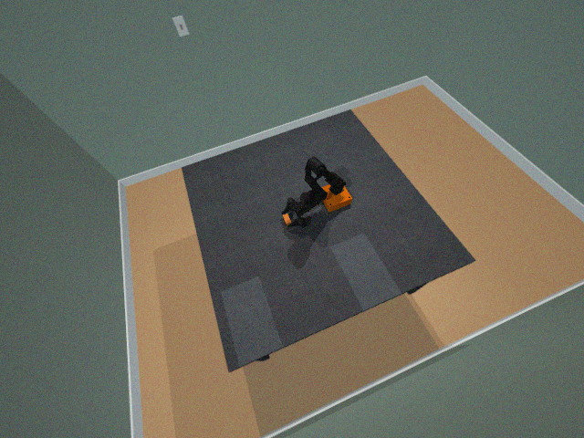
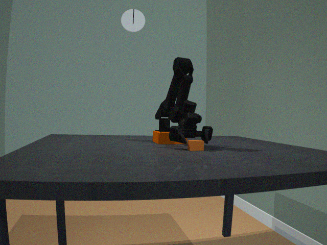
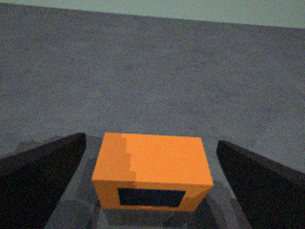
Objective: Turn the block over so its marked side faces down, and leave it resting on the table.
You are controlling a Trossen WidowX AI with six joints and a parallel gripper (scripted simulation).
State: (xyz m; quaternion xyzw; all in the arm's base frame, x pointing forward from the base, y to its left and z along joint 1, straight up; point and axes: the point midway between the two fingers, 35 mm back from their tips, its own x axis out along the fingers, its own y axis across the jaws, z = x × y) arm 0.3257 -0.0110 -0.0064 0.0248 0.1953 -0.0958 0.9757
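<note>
The orange block [image 1: 286,219] [image 2: 195,145] [image 3: 152,159] rests on the dark table [image 1: 255,164] [image 2: 105,163] [image 3: 143,72]. In the wrist view its upper face is plain orange, and its dark rectangular mark [image 3: 152,197] is on the side face turned toward the wrist camera and the arm. The side facing the exterior camera is plain. My gripper [image 1: 293,218] [image 2: 196,141] [image 3: 152,142] is open low over the table. Its fingers stand left and right of the block, with a visible gap on each side. The block's underside is hidden.
The arm's orange base [image 1: 337,203] [image 2: 159,137] stands on the table behind the gripper, as seen from the exterior view. The table's near edge [image 2: 132,188] shows in that view. Pale light patches and the arm's shadow lie on the table top.
</note>
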